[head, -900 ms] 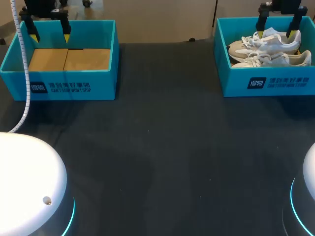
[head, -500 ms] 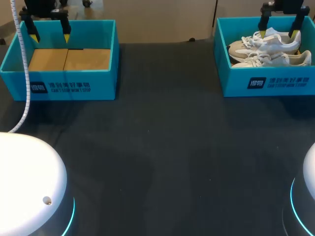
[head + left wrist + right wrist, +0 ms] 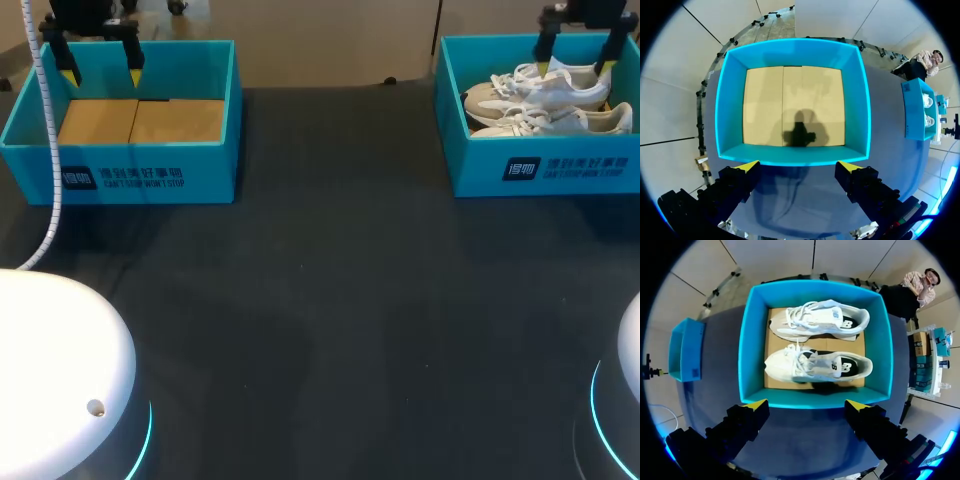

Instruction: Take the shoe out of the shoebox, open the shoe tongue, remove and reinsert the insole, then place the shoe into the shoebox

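Two white shoes lie side by side in the teal right shoebox, one farther back and one nearer the front wall. My right gripper hangs open above the box's rear part, touching nothing. In the right wrist view both shoes, the far one and the near one, lie on the cardboard floor ahead of the open gripper. My left gripper hangs open over the left shoebox, which holds only its cardboard floor.
Dark table surface spreads between the two boxes and toward the front. A white cable runs down past the left box's front corner. Two white arm bases stand at the front corners.
My right gripper has drifted slightly to the right above the shoes, staying open. The left arm and both boxes have not moved.
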Tool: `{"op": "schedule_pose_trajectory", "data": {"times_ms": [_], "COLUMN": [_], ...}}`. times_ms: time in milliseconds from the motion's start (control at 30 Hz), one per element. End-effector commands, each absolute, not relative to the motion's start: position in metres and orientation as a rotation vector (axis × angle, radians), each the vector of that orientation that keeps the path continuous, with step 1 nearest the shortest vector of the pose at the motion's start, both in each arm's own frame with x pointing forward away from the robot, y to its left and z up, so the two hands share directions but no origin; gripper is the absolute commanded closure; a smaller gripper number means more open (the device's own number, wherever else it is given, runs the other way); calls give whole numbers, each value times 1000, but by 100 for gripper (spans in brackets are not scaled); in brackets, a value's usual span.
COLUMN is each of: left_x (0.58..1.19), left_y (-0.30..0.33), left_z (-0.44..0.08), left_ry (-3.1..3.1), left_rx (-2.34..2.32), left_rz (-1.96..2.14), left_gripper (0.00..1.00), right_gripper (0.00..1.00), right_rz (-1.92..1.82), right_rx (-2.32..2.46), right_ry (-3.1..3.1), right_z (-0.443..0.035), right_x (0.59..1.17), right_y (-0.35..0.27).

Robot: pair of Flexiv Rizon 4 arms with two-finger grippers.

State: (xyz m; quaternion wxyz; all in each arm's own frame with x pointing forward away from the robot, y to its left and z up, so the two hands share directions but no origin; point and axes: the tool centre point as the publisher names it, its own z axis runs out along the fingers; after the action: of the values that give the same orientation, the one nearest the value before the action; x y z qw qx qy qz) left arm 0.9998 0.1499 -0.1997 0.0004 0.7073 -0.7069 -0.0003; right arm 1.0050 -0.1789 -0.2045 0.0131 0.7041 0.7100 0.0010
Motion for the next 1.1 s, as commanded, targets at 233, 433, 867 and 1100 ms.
{"op": "schedule_pose_trajectory", "data": {"times_ms": [233, 433, 867, 1100], "left_x": [1000, 1000, 1000, 1000], "left_y": [150, 150, 150, 150], "left_z": [-200, -200, -200, -200], "left_ry": [-2221, -2221, -2221, -2221], "left_rx": [2221, 2221, 2221, 2221], "left_rz": [-1, -1, -1, -1], "left_gripper": [0, 0, 0, 0], "right_gripper": [0, 0, 0, 0], "right_rz": [-25, -16, -65, -85], "right_rx": [2151, 2115, 2101, 2104], "right_ry": [2232, 2250, 2266, 2267], "right_z": [-218, -227, -259, -273], "right_x": [1013, 1019, 1027, 1028], "right_y": [-209, -228, -276, -288]}}
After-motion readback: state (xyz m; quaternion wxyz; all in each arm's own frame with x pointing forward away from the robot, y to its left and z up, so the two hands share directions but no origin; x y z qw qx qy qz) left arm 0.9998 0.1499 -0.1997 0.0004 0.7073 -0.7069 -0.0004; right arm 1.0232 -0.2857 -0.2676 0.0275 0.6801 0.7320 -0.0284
